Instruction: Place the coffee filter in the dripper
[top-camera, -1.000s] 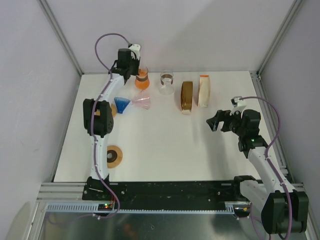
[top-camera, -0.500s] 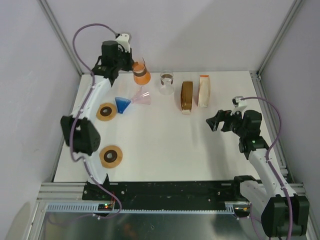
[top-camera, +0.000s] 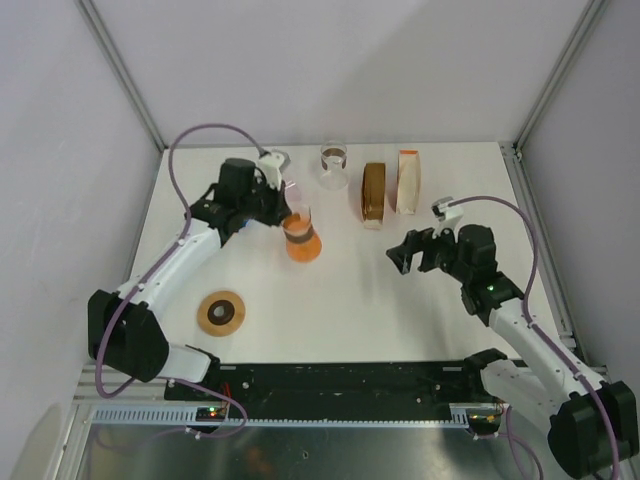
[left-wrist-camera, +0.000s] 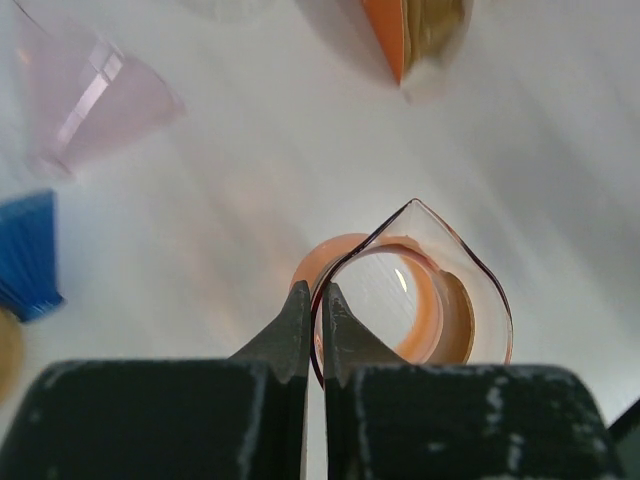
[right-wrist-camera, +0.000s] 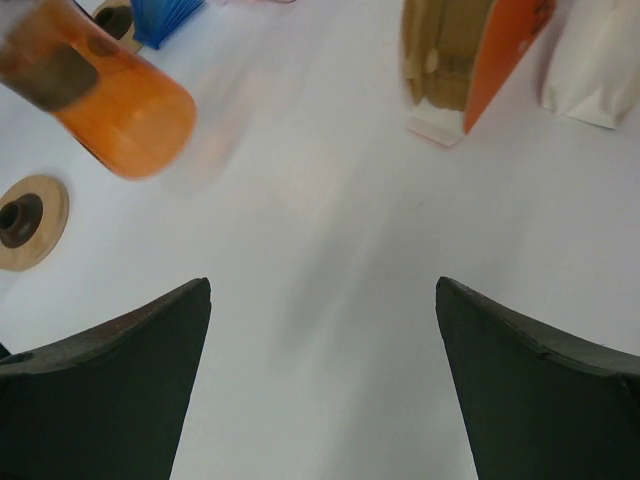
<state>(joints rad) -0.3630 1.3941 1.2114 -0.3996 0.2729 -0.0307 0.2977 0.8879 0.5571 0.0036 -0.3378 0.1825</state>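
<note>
My left gripper (top-camera: 283, 207) is shut on the rim of a glass carafe (top-camera: 301, 236) with an orange base, held near the table's middle-left. In the left wrist view the fingers pinch the rim (left-wrist-camera: 312, 320) of the carafe (left-wrist-camera: 420, 300). A pink dripper (left-wrist-camera: 90, 100) and a blue dripper (left-wrist-camera: 25, 255) lie beyond it; the left arm hides them from above. A brown filter stack (top-camera: 374, 192) and a white filter stack (top-camera: 408, 182) stand at the back. My right gripper (top-camera: 405, 255) is open and empty (right-wrist-camera: 323, 285), in front of the filters.
A clear glass (top-camera: 334, 165) stands at the back centre. A wooden coaster (top-camera: 221, 312) lies at the front left. The right wrist view shows the carafe (right-wrist-camera: 110, 95), the brown filters (right-wrist-camera: 440, 50) and the white filters (right-wrist-camera: 600, 60).
My left arm carried the carafe from the back left corner toward the table's middle. My right gripper moved a little left and forward, still open.
</note>
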